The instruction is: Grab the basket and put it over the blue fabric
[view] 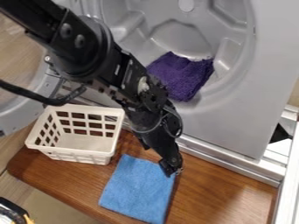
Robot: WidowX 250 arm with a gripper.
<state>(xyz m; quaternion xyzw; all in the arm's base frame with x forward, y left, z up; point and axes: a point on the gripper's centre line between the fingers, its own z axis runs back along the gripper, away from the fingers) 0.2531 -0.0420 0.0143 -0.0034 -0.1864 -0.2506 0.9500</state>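
The black gripper hangs over the upper right corner of the blue fabric, and whether it is open or shut cannot be made out. That fabric lies flat on the wooden board. Left of the gripper, the white basket stands upright on the board with its opening up and nothing in it. The basket is beside the fabric's upper left, apart from the gripper.
A grey machine with a round drum stands behind the board, a purple cloth inside it. Its open round door is at the left, near the basket. A metal rail runs along the board's back edge.
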